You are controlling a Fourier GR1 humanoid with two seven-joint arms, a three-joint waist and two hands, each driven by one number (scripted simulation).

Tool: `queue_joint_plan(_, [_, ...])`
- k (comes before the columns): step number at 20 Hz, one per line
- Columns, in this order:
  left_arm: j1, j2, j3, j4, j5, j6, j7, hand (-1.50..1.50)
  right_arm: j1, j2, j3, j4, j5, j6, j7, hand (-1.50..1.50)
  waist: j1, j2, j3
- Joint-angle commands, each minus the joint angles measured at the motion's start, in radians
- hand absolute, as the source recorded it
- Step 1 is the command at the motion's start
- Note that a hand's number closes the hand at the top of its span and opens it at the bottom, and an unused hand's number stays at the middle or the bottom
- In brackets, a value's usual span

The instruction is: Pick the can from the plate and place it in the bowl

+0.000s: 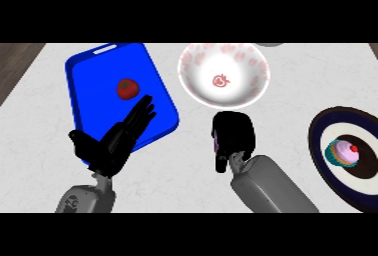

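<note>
My right hand (235, 132) is in the middle of the counter, just short of the near rim of the white bowl (198, 57) with red markings. Its fingers are curled round a thing that they almost hide. Only a purple sliver, the can (215, 142), shows at the hand's left edge. The dark plate (322, 131) with a pale ring lies at the right edge, apart from the hand. My left hand (118, 140) is open with straight fingers, lying over the near corner of a blue tray (96, 70).
A red tomato (128, 88) sits on the blue tray at the left. A cupcake (344, 152) with pink frosting and a red top stands on the dark plate. A grey object (271, 44) peeks in at the far edge behind the bowl.
</note>
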Motion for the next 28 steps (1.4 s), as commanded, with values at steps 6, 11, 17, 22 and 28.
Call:
queue_joint_plan(6, [-0.023, -0.014, 0.022, 0.051, -0.01, 0.028, -0.006, 0.0, -0.298, 0.07, 0.355, -0.052, -0.138, -0.138, 0.387, 1.5, -0.035, -0.006, 0.002])
queue_joint_plan(11, [0.008, -0.004, 0.028, 0.063, -0.013, 0.013, -0.048, 0.0, -0.478, 0.07, 0.341, -0.147, -0.128, -0.13, 0.516, 1.5, -0.054, -0.015, 0.0])
queue_joint_plan(17, [0.044, 0.0, 0.017, -0.032, 0.006, 0.014, 0.005, 0.0, -0.64, 0.07, 0.316, -0.127, -0.138, -0.117, 0.605, 1.5, -0.054, -0.018, 0.001])
queue_joint_plan(22, [0.002, 0.012, 0.047, 0.018, 0.006, 0.011, -0.007, 0.0, -0.765, 0.07, 0.191, -0.084, -0.176, -0.105, 0.589, 1.5, -0.07, -0.014, 0.001])
queue_joint_plan(28, [0.038, 0.024, 0.055, 0.021, 0.009, -0.005, -0.044, 0.0, -0.777, 0.07, 0.125, 0.07, -0.097, -0.195, 0.483, 1.5, -0.073, -0.007, 0.001])
